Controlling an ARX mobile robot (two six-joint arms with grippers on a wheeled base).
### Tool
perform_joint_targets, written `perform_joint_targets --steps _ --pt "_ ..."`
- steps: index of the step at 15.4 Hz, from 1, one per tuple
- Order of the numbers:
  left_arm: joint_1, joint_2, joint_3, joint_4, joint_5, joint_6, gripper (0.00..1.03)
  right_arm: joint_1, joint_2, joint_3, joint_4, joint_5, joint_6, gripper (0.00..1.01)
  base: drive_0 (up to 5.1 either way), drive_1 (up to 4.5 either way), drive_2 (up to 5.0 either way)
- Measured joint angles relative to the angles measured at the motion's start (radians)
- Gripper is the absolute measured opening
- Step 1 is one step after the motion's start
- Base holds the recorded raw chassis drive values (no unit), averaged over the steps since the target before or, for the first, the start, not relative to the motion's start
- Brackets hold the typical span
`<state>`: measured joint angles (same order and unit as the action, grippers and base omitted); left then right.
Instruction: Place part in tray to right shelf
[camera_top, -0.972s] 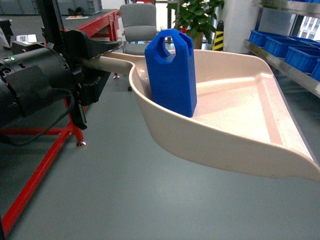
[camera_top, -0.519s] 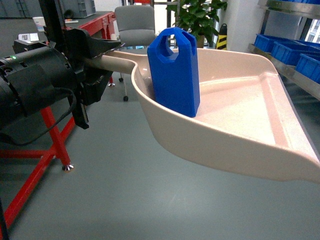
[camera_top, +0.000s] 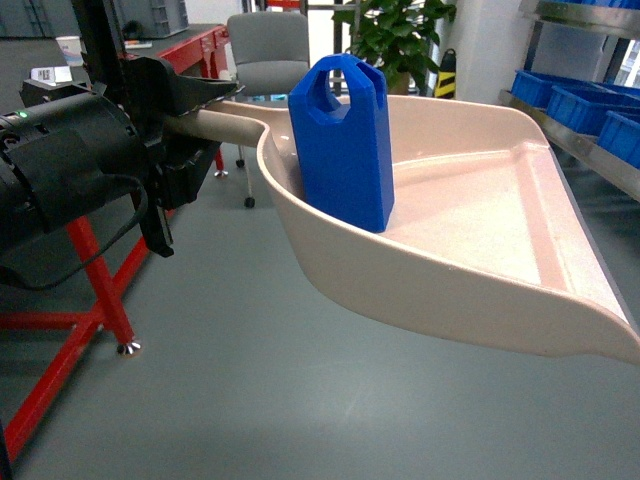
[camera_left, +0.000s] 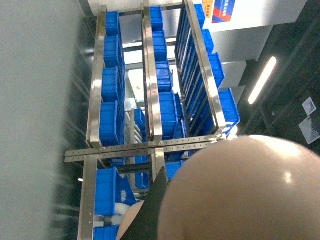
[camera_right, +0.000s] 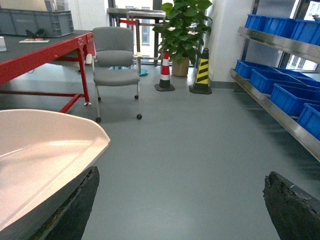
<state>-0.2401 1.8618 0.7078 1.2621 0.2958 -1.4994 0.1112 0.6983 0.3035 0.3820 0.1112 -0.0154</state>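
**Carrying the scoop level so the block stays put**

Head view: the left gripper (camera_top: 195, 120) is clamped on the handle of the tray (camera_top: 470, 290), holding it out over the grey floor (camera_top: 230, 400), well clear of any support. The part (camera_top: 342, 142) stands upright at the tray's back end, against the raised rear wall near the handle — probably why it has not slid toward the open front lip. The tray looks nearly level, which I judge deliberate, since a forward tilt could tip the tall block. The right shelf (camera_top: 575, 140), with blue crates (camera_top: 560, 100) on it, lies at the far right, well apart from the tray.

Left wrist view: the rack (camera_left: 150, 100) fills the frame sideways, packed with blue crates; the tray's rounded beige underside (camera_left: 240, 195) blocks the lower right. The grip itself is not visible here.

Right wrist view: the right gripper (camera_right: 180, 205) hangs empty, its dark fingertips (camera_right: 75, 207) spread wide. The tray's rim (camera_right: 75, 145) passes just above the left one — unclear whether touching. A chair (camera_right: 115, 60), plant and cones stand beyond.
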Motion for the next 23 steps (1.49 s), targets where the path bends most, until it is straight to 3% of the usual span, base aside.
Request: perform_joint_targets --steps 12,23 --pt "0.0 0.0 0.0 -0.002 0.001 0.0 0.14 0.0 0.0 0.0 0.0 0.0 0.0 0.98 0.0 4.32 -4.3" --pt "0.0 0.002 0.002 0.0 -0.001 0.001 0.14 0.0 0.0 0.0 0.0 -0.002 0.0 0.98 -1.6 -1.56 -1.6"
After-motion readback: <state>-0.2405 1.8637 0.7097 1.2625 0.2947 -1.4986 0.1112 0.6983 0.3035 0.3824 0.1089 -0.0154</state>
